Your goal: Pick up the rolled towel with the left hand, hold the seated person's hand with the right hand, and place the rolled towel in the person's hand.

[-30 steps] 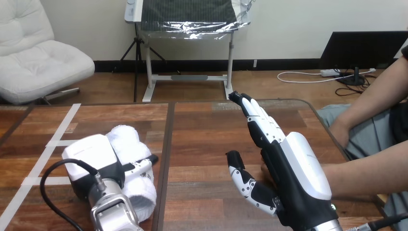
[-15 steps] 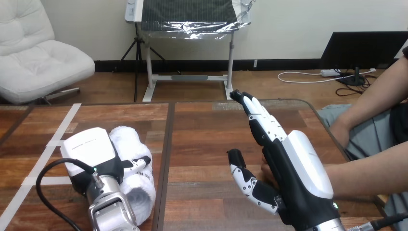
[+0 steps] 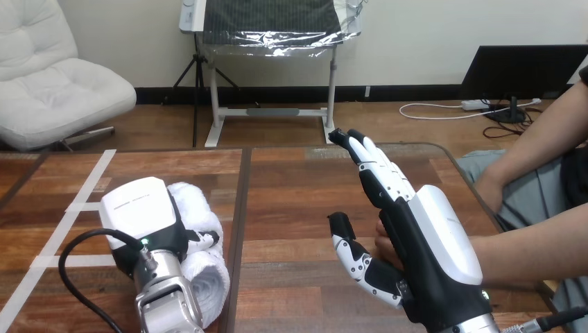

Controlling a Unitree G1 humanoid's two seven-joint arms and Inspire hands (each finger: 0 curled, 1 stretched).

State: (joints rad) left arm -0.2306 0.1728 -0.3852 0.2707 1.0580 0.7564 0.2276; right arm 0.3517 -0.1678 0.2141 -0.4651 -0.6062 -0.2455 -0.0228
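The left hand (image 3: 139,215) sits on the rolled towel (image 3: 208,277) with its fingers curled round it. I judge the towel is not yet lifted from the bench (image 3: 298,194). The right hand (image 3: 437,236) has straight fingers, just beside the person's hand (image 3: 385,243), not grasping it. Holding and handing over are left. The wooden bench has white tape lines (image 3: 76,208).

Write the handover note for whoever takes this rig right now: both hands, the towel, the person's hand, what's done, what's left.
Left robot hand: on top of the rolled towel, fingers curled round it, at the left part of the table; it is not yet lifted.
Right robot hand: open, fingers straight, beside the person's hand, which is mostly hidden behind it; contact unclear.
Done: towel grasped.
Left: lift it, close the right robot hand on the person's hand, place the towel there.
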